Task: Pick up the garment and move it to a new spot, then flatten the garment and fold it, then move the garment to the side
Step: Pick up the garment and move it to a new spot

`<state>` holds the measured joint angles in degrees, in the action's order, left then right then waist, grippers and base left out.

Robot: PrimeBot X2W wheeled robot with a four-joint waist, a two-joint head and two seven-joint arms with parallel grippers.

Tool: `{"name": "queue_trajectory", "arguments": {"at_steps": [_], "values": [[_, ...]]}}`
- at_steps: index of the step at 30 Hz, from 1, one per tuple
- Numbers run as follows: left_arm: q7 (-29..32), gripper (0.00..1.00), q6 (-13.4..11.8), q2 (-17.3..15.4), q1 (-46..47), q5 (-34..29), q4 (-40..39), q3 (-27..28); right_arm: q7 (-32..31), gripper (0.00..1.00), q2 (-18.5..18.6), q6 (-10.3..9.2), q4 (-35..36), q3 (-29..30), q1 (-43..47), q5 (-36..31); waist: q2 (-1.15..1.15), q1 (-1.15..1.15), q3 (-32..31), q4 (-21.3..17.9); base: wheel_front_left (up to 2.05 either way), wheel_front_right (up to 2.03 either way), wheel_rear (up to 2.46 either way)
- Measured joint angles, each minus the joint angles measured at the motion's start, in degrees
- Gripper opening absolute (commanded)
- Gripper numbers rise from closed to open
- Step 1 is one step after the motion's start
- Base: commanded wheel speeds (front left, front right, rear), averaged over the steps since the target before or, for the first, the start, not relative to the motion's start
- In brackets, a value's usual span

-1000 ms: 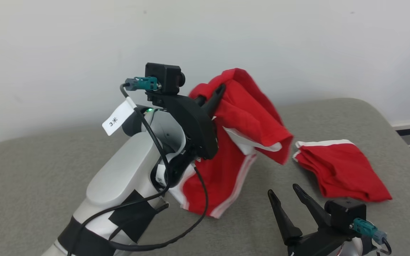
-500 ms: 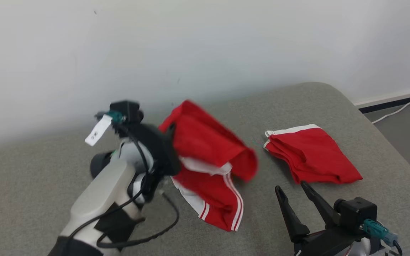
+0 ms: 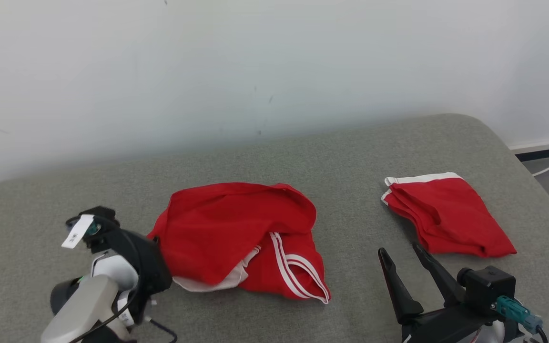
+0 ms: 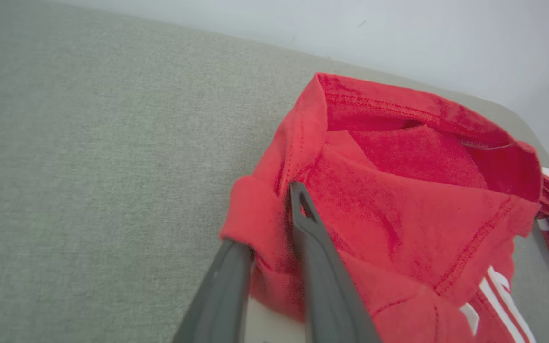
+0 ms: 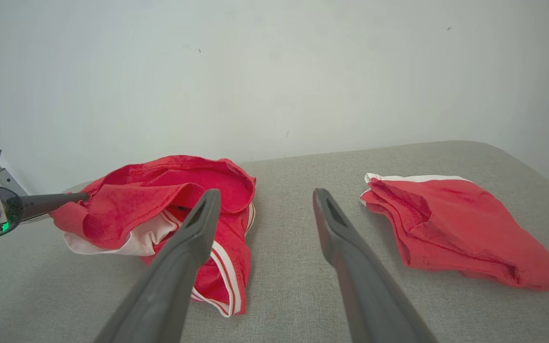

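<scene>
A second ago the left claw (image 4: 269,224) held the red shorts (image 3: 236,228) up in the air, the cloth hanging in a drape. Now the arm has come down and the shorts lie in a heap on the grey upholstered surface (image 3: 341,157). They sit to the left of the folded red shorts (image 3: 446,214), well apart from them, with bare upholstery between.

The left claw is at the edge of the heap farthest from the folded pair. In the left wrist view its two fingers stand a little apart with a roll of red hem between them. Whether they still pinch that roll or have just let go, I cannot tell.

The right claw (image 3: 400,252) stands wide apart and empty, on the robot's side of the folded pair and slightly left of it, touching nothing.

In my judgement the carry to a new spot is as good as done, with only the release left to finish. The shorts landed crumpled: the waistband gapes, white lining shows underneath, and one striped leg is tucked toward the robot. Flattening therefore has real work ahead, probably needing both claws to pull opposite edges before any fold.
</scene>
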<state>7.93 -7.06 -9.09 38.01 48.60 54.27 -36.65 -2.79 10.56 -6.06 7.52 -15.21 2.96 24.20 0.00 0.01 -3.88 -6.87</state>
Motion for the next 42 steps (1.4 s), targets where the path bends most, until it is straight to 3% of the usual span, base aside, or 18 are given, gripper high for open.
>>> {"name": "queue_trajectory", "arguments": {"at_steps": [1, 17, 24, 29, 42], "values": [[-0.3, 1.00, 0.0, -0.5, -0.7, 0.0, 0.6, 0.4, 0.1, 1.00, -0.1, 0.00, -0.1, 0.0, 0.0, 0.0, 0.00, 0.00, -0.1, 0.4, 0.00, 0.00, 0.00], [-9.7, 1.00, -0.1, -3.7, -6.6, 0.1, 0.4, 2.8, 0.4, 1.00, -0.5, -0.05, -0.7, -0.3, 0.3, 0.0, 0.00, 0.00, -2.2, 4.0, 0.00, 0.00, 0.00], [-12.4, 1.00, 0.0, -2.5, -8.2, -0.8, -3.3, 1.6, 0.4, 1.00, -0.5, -0.07, -1.1, -0.1, 1.6, 0.0, 0.00, 0.00, -3.3, 4.5, 0.00, 0.00, 0.00], [-12.8, 1.00, 0.1, 0.1, -8.4, -0.9, -6.4, 0.8, 0.3, 1.00, -0.4, -0.07, -1.0, -0.2, 1.6, 0.1, 0.00, 0.00, -3.8, 4.1, 0.00, 0.00, 0.00], [-8.0, 1.00, 0.5, 4.3, -7.8, -0.6, -11.1, -2.3, -0.2, 1.00, -0.5, -0.07, -0.3, -1.5, 1.6, -0.1, 0.00, -0.01, -3.3, -2.2, 0.00, 0.00, 0.00]]}}
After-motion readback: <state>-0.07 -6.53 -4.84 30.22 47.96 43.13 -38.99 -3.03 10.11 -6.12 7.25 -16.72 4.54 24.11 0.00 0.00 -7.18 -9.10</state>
